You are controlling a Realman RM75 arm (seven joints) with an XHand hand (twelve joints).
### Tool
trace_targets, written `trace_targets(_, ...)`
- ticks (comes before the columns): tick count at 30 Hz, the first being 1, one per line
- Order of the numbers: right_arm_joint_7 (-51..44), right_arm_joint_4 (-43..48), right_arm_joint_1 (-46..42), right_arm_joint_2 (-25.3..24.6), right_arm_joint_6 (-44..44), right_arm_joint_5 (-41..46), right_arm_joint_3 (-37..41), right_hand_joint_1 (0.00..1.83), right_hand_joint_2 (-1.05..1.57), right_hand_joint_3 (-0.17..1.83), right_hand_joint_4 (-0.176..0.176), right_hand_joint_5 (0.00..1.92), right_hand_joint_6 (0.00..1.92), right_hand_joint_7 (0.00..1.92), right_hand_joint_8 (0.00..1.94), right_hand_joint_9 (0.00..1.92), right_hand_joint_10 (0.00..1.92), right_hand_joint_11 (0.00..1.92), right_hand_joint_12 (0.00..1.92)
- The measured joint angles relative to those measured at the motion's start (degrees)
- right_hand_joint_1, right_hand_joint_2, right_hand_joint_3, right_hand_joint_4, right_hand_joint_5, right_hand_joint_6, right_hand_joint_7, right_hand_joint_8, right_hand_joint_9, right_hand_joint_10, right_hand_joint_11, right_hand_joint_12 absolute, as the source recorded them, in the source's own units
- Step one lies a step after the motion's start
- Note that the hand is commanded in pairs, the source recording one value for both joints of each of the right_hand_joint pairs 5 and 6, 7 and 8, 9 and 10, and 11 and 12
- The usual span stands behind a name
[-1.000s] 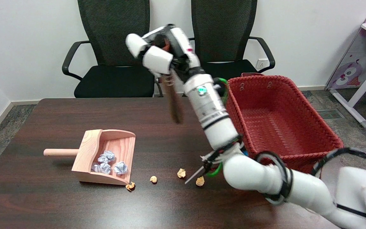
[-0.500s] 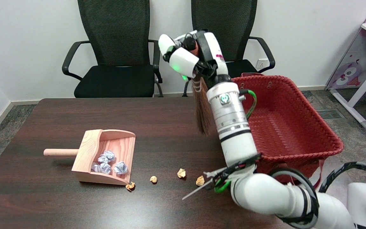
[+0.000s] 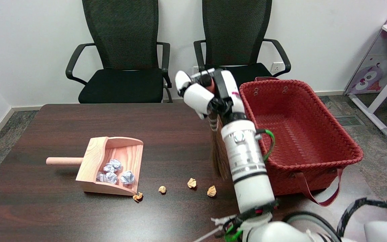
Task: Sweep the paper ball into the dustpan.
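Four tan paper balls (image 3: 191, 183) lie beside wooden dustpan (image 3: 96, 166).

broom (image 3: 219, 155): right side of the bristles sits behind the white forearm; tips maybe touching the table, hard to call
broom handle: buried inside the right hand (image 3: 210, 90), only a dark stub showing
red basket (image 3: 301, 127): near-left wall blocked by the arm
right arm: elbow runs off the bottom edge
paper balls (image 3: 211, 191): too small to read any detail
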Motion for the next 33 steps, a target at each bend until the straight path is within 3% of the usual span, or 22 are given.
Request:
trace_targets(18,-2.5,1.8,-10.0,-1.1,12.3,-5.5,-5.3,1.09,1.57,1.61,0.047,1.92,1.92,1.92,1.92,1.92,1.92,1.92,1.92)
trace_targets(33,3.4,10.4,-11.1,-1.6,8.0,-6.8,-3.4,1.07,1.57,1.72,0.037,1.92,1.92,1.92,1.92,1.92,1.92,1.92,1.92)
